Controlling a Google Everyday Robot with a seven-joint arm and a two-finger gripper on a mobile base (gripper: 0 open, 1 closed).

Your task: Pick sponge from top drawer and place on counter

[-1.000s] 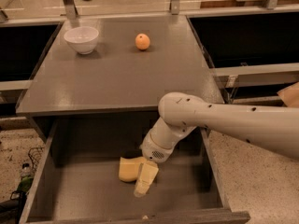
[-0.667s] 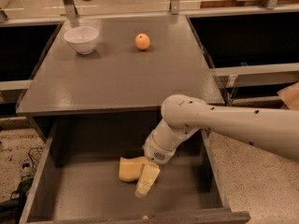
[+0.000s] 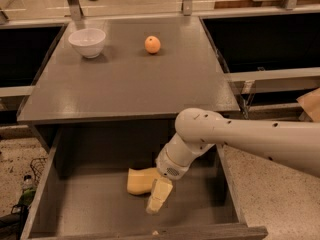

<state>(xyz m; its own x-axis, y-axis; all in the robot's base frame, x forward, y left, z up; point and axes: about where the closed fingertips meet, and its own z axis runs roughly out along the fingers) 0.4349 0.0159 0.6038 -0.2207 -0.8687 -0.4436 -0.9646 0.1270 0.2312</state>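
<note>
Lying on the flat grey bottom of the top drawer (image 3: pixel 85 209), the sponge (image 3: pixel 140 180) sat near the drawer's middle, slightly toward 3 o'clock, a pale yellow block with its long side running roughly 9 to 3 o'clock. The drawer stood pulled out below the front edge of the counter (image 3: pixel 130 84). The gripper (image 3: pixel 159 197) was down inside the drawer, right against the sponge's 4 o'clock corner and pointing toward 7 o'clock. It was not clamped on the sponge, but whether it was apart or together could not be told. Its white wrist sat at 2 o'clock from the sponge, and the white arm (image 3: pixel 240 139) ran off from there toward 3 o'clock, crossing above the drawer's right wall. Up on the counter, at 12 o'clock from the drawer, a white bowl (image 3: pixel 87 42) stood at the far 11 o'clock corner. An orange fruit (image 3: pixel 152 44) sat at 3 o'clock from the bowl, well apart from it. Black recessed areas (image 3: pixel 265 39) flanked the counter at 9 and 3 o'clock.
</note>
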